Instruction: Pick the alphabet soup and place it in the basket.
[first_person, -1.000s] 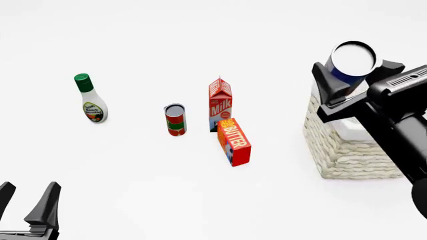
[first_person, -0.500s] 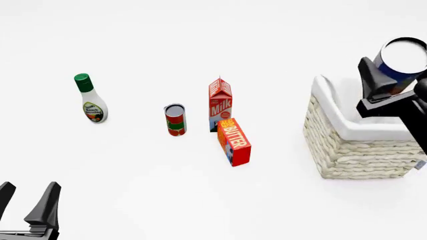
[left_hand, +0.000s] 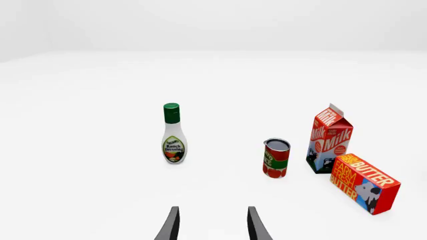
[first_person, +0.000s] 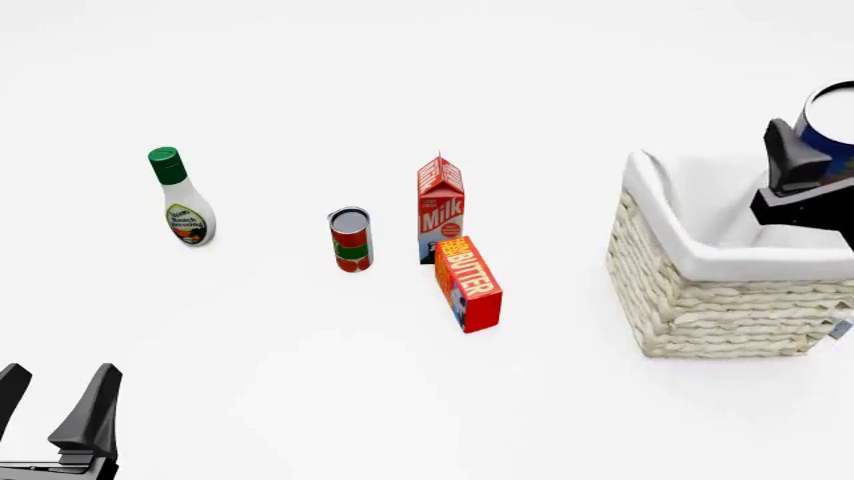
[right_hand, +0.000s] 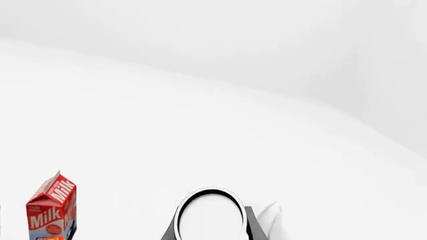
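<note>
Soup (first_person: 837, 120) sat pinched in the right claw (first_person: 817, 150), held aloft over the basket's (first_person: 707, 300) right side, near its right rim, partly cut off by the front view's edge. The left claw (first_person: 54, 400) stood wide and empty at the near left of the tabletop (first_person: 267, 330). Letting go this far right might have dropped the can onto the rim, so that it tipped out beyond the basket.

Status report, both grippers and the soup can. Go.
Right gripper shut on alphabet soup, held above the basket, not released. Left gripper open, empty, low near table edge. Nothing between can and basket.
</note>
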